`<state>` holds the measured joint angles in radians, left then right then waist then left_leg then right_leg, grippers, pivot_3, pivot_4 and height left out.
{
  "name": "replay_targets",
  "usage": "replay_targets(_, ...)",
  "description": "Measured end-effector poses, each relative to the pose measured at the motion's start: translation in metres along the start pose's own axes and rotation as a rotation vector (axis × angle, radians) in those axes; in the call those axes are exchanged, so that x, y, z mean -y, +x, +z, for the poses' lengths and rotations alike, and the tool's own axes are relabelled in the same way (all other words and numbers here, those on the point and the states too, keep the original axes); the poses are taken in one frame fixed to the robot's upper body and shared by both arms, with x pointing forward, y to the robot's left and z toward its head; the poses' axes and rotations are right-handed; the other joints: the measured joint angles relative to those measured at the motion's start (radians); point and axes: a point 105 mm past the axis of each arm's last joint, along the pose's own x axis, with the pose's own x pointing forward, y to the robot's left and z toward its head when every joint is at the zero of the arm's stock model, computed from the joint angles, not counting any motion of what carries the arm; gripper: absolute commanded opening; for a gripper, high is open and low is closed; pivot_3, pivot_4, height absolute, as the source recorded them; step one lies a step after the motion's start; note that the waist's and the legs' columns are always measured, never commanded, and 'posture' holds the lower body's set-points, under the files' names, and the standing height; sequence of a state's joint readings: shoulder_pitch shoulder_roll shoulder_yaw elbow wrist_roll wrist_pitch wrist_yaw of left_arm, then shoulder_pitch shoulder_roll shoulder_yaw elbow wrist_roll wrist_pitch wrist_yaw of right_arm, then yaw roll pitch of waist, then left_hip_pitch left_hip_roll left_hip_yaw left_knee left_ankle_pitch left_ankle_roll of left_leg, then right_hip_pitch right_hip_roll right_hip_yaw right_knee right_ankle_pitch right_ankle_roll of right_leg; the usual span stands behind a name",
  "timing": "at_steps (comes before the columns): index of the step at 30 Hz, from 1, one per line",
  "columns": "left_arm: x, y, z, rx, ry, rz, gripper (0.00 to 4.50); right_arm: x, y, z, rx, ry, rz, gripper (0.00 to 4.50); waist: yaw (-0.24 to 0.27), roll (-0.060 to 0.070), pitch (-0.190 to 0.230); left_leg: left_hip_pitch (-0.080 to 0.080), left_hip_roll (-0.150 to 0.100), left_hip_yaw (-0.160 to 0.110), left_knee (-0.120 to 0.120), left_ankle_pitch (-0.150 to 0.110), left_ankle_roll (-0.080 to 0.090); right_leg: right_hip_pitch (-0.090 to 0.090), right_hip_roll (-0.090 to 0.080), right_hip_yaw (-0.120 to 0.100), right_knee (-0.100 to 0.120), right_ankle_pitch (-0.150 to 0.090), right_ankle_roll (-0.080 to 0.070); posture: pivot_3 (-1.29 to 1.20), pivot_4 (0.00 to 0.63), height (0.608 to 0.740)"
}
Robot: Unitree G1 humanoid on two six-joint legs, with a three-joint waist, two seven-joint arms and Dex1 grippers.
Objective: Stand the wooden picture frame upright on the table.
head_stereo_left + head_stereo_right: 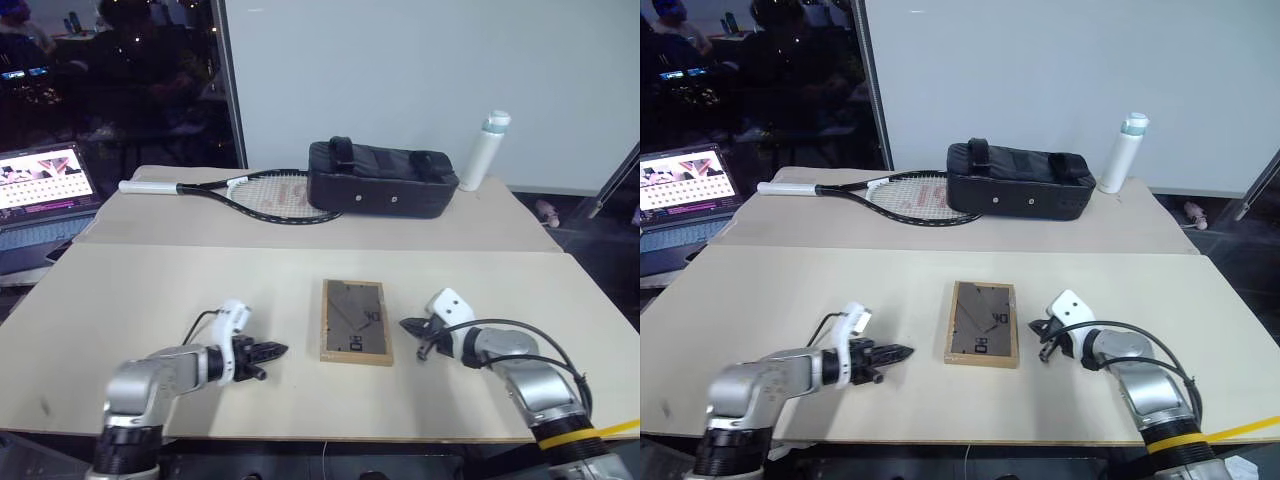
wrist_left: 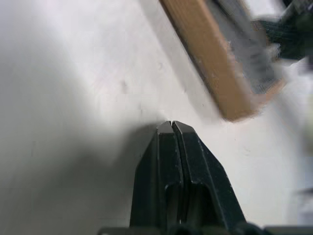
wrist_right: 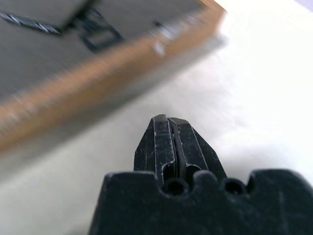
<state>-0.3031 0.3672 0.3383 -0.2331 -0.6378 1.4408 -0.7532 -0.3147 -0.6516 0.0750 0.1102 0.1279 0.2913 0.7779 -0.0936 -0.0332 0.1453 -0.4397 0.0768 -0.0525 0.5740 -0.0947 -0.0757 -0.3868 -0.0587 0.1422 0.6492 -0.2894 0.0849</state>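
Note:
The wooden picture frame [image 1: 355,320] lies flat on the table [image 1: 150,290], dark back up, its stand folded against the back. My left gripper [image 1: 278,351] is shut and empty, hovering just left of the frame with a small gap to it. On the frame's right side my right gripper [image 1: 407,325] is also shut and empty, its tip close to the frame's edge. In the left wrist view the frame's wood edge [image 2: 210,63] runs ahead of the shut fingers [image 2: 172,142]. The right wrist view has the frame's side [image 3: 98,73] just beyond the shut fingers [image 3: 168,142].
At the back of the table lie a tennis racket [image 1: 250,192] and a black bag [image 1: 380,178], with a white bottle [image 1: 485,150] standing beside the bag. A laptop [image 1: 40,185] sits off the table's left edge. A seam [image 1: 200,246] crosses the tabletop.

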Motion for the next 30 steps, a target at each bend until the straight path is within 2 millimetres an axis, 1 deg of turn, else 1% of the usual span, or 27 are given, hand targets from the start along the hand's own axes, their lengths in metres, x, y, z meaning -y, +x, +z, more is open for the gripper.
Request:
replay_targets(1,0.005,-0.003,0.005,0.006,-0.026,-0.024,0.56,0.000,0.000,0.002,0.004,-0.015,0.018,0.00,0.003,-0.001,0.001,-0.001,0.000,0.000,0.001,0.000,0.000,0.000,0.000,0.000,0.000,0.001,0.002,0.00,0.150,0.726)
replay_targets(2,0.010,-0.006,0.011,0.001,-0.043,-0.040,0.70,-0.004,0.001,0.009,0.026,-0.049,0.053,0.00,0.003,-0.001,0.001,-0.001,0.000,-0.001,0.001,0.000,0.000,0.000,0.000,0.000,0.000,0.002,0.003,0.00,0.150,0.726)
replay_targets(3,0.013,-0.007,0.014,-0.001,-0.059,-0.064,1.19,-0.006,0.002,0.012,0.036,-0.074,0.076,0.00,0.003,-0.001,0.001,-0.001,0.000,-0.001,0.001,0.000,0.000,0.000,0.000,0.000,-0.001,0.002,0.003,0.00,0.150,0.726)
replay_targets(5,0.019,-0.007,0.027,0.025,-0.117,-0.140,1.85,-0.014,0.001,0.016,0.049,-0.124,0.137,0.00,0.008,-0.001,0.001,-0.001,0.000,-0.001,0.000,0.000,0.000,0.000,0.000,0.000,-0.001,0.001,0.004,0.00,0.150,0.726)
replay_targets(7,0.020,-0.002,0.031,0.024,-0.166,-0.170,2.41,-0.019,0.000,0.019,0.058,-0.160,0.175,0.00,0.015,-0.001,0.002,-0.002,0.000,0.000,0.000,0.000,0.000,0.000,0.000,0.000,-0.001,0.001,0.004,0.00,0.150,0.726)
replay_targets(9,0.020,0.007,0.026,-0.027,-0.183,-0.145,3.23,-0.021,-0.001,0.020,0.053,-0.198,0.197,0.00,0.022,-0.001,0.002,-0.002,0.000,0.000,0.000,0.000,0.000,0.000,0.000,0.000,-0.001,0.001,0.004,0.00,0.150,0.726)
replay_targets(10,0.018,0.014,0.021,-0.064,-0.179,-0.108,3.49,-0.022,-0.002,0.020,0.051,-0.207,0.202,0.00,0.024,-0.001,0.002,-0.002,0.000,0.000,0.000,0.000,0.000,0.000,0.000,0.000,-0.001,0.001,0.004,0.00,0.150,0.726)
replay_targets(11,0.017,0.024,0.012,-0.122,-0.166,-0.060,3.91,-0.022,-0.002,0.019,0.048,-0.209,0.209,0.00,0.027,-0.002,0.002,-0.002,0.000,0.000,0.000,0.000,-0.001,0.000,0.000,0.000,-0.001,0.001,0.004,0.00,0.150,0.726)
replay_targets(12,0.017,0.030,0.008,-0.148,-0.159,-0.036,4.29,-0.022,-0.003,0.019,0.046,-0.209,0.212,0.00,0.028,-0.002,0.002,-0.002,-0.001,0.000,0.000,0.000,-0.001,0.000,0.000,0.000,-0.002,0.001,0.004,0.00,0.150,0.726)
replay_targets(13,0.023,0.043,0.001,-0.182,-0.154,-0.039,4.40,-0.023,-0.003,0.018,0.045,-0.208,0.215,0.00,0.031,-0.002,0.002,-0.002,-0.001,0.000,0.000,0.000,-0.001,0.000,-0.001,0.000,-0.002,0.001,0.004,0.00,0.150,0.726)
replay_targets(14,0.030,0.053,0.000,-0.201,-0.136,-0.049,4.40,-0.025,-0.002,0.018,0.046,-0.206,0.220,0.00,0.037,-0.002,0.002,-0.002,-0.001,-0.001,0.001,0.000,-0.001,0.000,-0.001,0.000,-0.002,0.002,0.004,0.00,0.150,0.726)
replay_targets(16,0.036,0.064,-0.002,-0.219,-0.126,-0.043,4.40,-0.027,-0.001,0.018,0.051,-0.205,0.226,0.00,0.044,-0.002,0.002,-0.002,-0.001,0.000,0.001,0.000,-0.001,0.000,-0.001,0.000,-0.002,0.002,0.004,0.00,0.150,0.726)
replay_targets(18,0.039,0.073,-0.003,-0.216,-0.151,-0.045,4.40,-0.028,-0.001,0.016,0.046,-0.200,0.223,0.00,0.048,-0.002,0.002,-0.002,-0.001,-0.001,0.001,0.000,-0.001,0.000,-0.001,0.000,-0.002,0.002,0.004,0.00,0.150,0.726)
replay_targets(20,0.047,0.085,-0.003,-0.222,-0.183,-0.068,4.40,-0.030,-0.002,0.012,0.044,-0.192,0.210,0.00,0.053,-0.002,0.002,-0.002,-0.002,-0.001,0.001,0.000,-0.001,0.000,-0.001,0.000,-0.002,0.002,0.004,0.00,0.150,0.726)
replay_targets(24,0.054,0.097,-0.003,-0.241,-0.201,-0.079,4.40,-0.037,-0.002,0.015,0.063,-0.200,0.211,0.00,0.059,-0.002,0.002,-0.003,-0.002,-0.001,0.001,0.000,-0.001,0.001,-0.002,0.000,-0.003,0.002,0.005,0.00,0.150,0.726)
replay_targets(27,0.060,0.105,-0.007,-0.263,-0.232,-0.110,4.40,-0.040,-0.003,0.014,0.061,-0.196,0.209,0.00,0.059,-0.002,0.002,-0.004,-0.002,-0.001,0.001,0.000,-0.001,0.000,-0.002,0.000,-0.004,0.002,0.005,0.00,0.150,0.726)
replay_targets(29,0.061,0.107,-0.008,-0.267,-0.237,-0.113,3.88,-0.041,-0.003,0.014,0.059,-0.194,0.206,0.00,0.057,-0.002,0.002,-0.004,-0.002,-0.001,0.000,0.000,-0.001,-0.001,-0.001,0.000,-0.003,0.002,0.005,0.00,0.150,0.726)
replay_targets(30,0.060,0.106,-0.008,-0.266,-0.239,-0.107,3.75,-0.041,-0.003,0.014,0.058,-0.192,0.203,0.00,0.054,-0.002,0.002,-0.004,-0.002,-0.001,0.000,0.000,-0.001,-0.001,-0.001,0.000,-0.003,0.002,0.005,0.00,0.150,0.726)
